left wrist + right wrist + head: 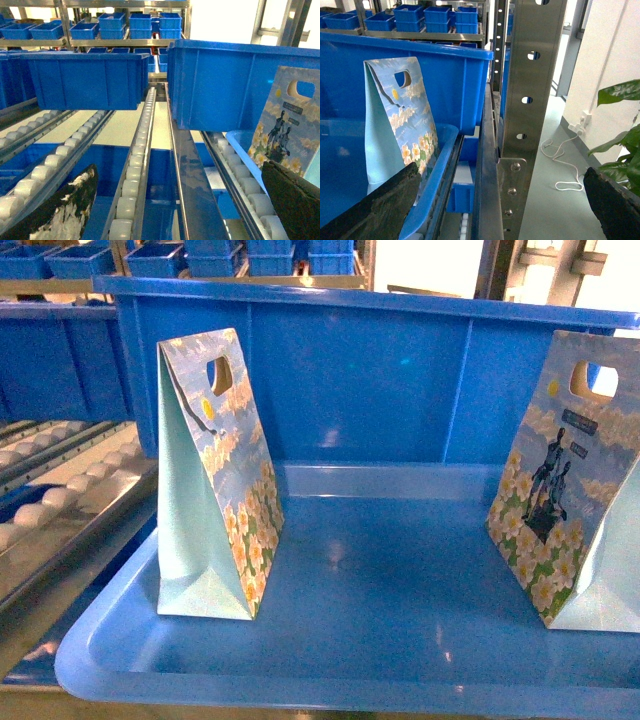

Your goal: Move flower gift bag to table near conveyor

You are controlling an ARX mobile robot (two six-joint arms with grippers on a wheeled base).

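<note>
Both end effectors stand spread wide and carry nothing: the left end effector [180, 200] shows its dark fingers at the lower corners of its wrist view, over the conveyor [135, 170], and the right end effector [500, 200] frames a steel upright [530, 100] and a leafy plant [625, 130] outside the rack. Neither appears in the head view. Two flower gift bags stand upright in the shallow blue tray [330, 680], well apart: the left flower gift bag [225, 480] near the tray's left edge, beside the conveyor rollers, and the right flower gift bag [570, 490] at the tray's right side, partly cut off by the frame. Behind the tray sits a tall blue bin [400, 370]. No white table shows in any view, so the drop-off spot cannot be placed. No grasp has begun, judging by the empty fingers. The risks ahead look plain: each bag is light paper standing on a narrow base, so a finger brushing its side would likely tip it or slide it across the slick tray; a pinch on the thin top near the handle cut-out could crease or tear it; and the tray lip and the bin wall behind the tray crowd any approach.
</note>
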